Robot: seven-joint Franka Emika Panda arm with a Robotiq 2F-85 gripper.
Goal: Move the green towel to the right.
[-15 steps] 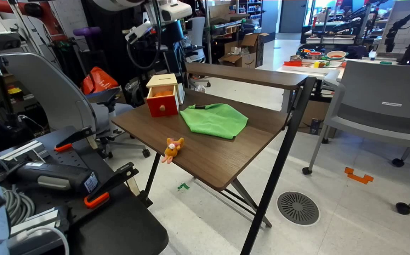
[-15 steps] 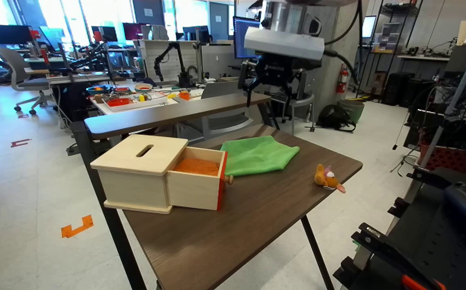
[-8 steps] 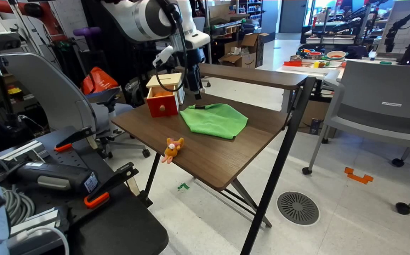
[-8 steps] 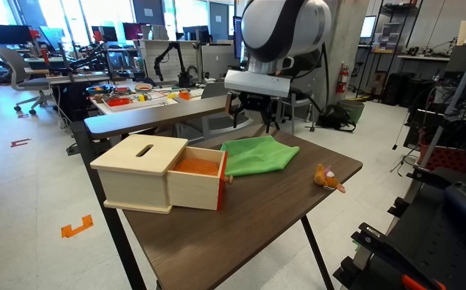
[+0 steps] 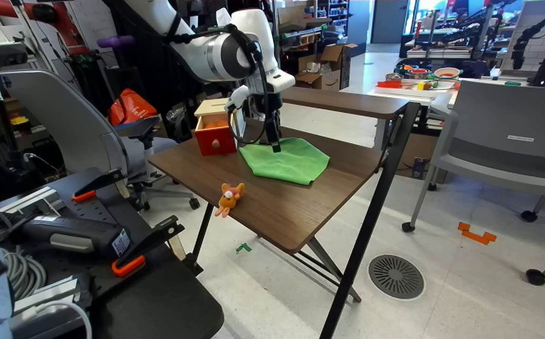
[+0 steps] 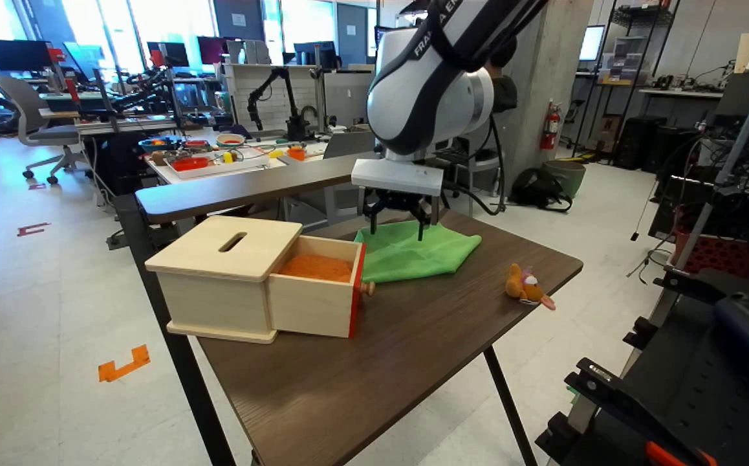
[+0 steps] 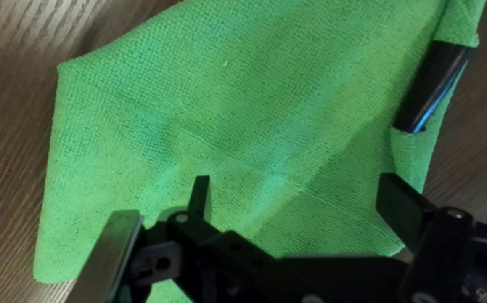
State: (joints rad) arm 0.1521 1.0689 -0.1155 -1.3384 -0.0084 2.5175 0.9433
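The green towel [image 7: 235, 118] lies on the table [image 6: 361, 382], just beside the wooden box [image 6: 213, 304]. In the wrist view its top is cut off, and the end effector [image 7: 296, 193] covers some of its bottom. A dark piece [image 7: 432, 88] shows at its edge; I can't tell what it is. In an exterior view, the pulled-out drawer [image 6: 310, 307] hides a bit of the towel. The arm [image 5: 202, 59] runs off the top in both exterior views. It bends and points down over the towel, fingers [image 7: 403, 210] spread wide apart. I can't tell if they touch it.
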